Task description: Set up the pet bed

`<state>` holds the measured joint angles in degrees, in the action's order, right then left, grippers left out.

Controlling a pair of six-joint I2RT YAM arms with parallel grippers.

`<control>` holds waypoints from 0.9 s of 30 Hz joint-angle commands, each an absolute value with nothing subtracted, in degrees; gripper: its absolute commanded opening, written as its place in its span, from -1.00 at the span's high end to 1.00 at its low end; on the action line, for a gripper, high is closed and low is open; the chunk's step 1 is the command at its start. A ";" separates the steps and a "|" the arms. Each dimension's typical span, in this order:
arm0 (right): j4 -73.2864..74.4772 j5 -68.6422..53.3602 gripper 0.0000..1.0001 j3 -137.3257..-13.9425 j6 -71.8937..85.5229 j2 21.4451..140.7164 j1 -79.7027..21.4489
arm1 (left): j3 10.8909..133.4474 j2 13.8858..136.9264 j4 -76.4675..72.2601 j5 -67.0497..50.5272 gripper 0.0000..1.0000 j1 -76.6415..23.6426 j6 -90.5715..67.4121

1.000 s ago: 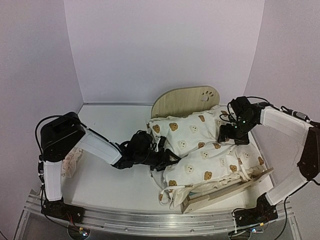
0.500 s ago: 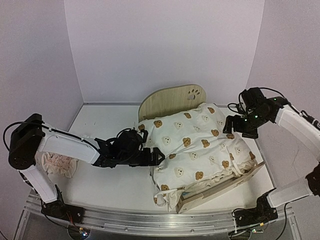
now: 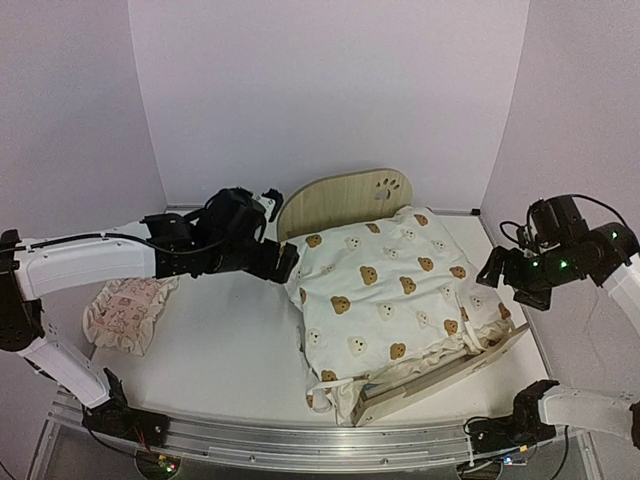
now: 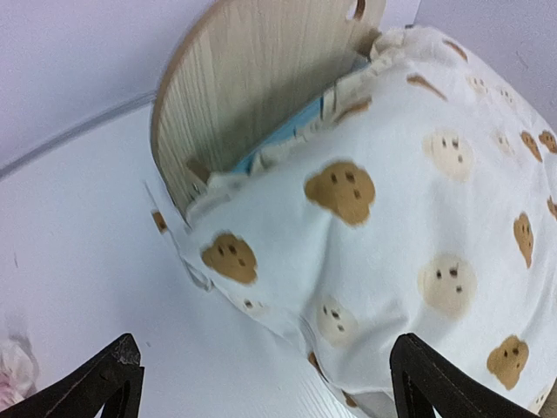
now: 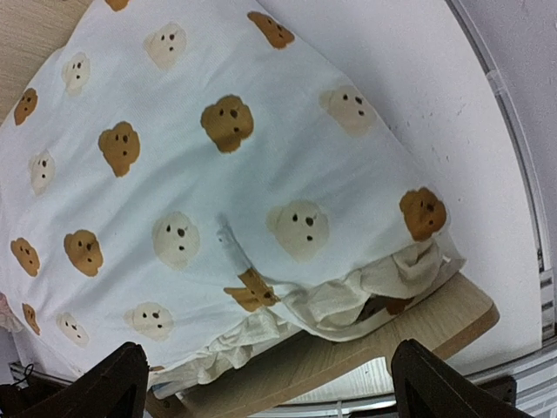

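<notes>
Plywood of the pet bed (image 3: pixel 345 203) (draped by the quilt (image 3: pixel 385 290)) is judged light and stiff, best gripped at a bare board edge; it is flanked by left gripper (image 3: pixel 287 262) and right gripper (image 3: pixel 493 268), jaws spread wide, empty.

You'll find the pet bed (image 3: pixel 335 205) on the right half of the counter (image 3: pixel 230 360), head end toward the far edge, foot end toward the near right corner. The quilt (image 3: pixel 385 290) lies on it. The pillow (image 3: pixel 125 312) lies by the left edge, well apart. The left pincer (image 3: pixel 288 262) hangs just left of the bed, the right pincer (image 3: pixel 492 272) to its right.
</notes>
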<state>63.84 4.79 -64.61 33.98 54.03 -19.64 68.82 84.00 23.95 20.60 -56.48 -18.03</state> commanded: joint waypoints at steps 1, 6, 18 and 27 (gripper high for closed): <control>67.77 0.47 -0.97 -61.10 40.51 49.88 -19.61 | 77.57 86.95 20.56 16.73 -0.99 -51.13 -1.19; 70.90 0.48 -0.96 -56.44 43.86 47.88 -19.62 | 86.74 94.98 18.81 9.81 -0.99 -47.00 7.22; 66.50 1.05 -0.97 -46.31 47.72 46.01 -19.59 | 100.61 109.31 17.93 -5.99 -0.87 -37.96 17.11; 64.80 10.81 -0.94 -45.36 44.52 51.86 -19.58 | 104.85 116.88 14.80 -9.84 -0.42 -36.30 19.44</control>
<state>66.37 4.83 -44.58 46.43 48.93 -19.64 100.86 114.00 17.71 -6.45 -36.43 17.43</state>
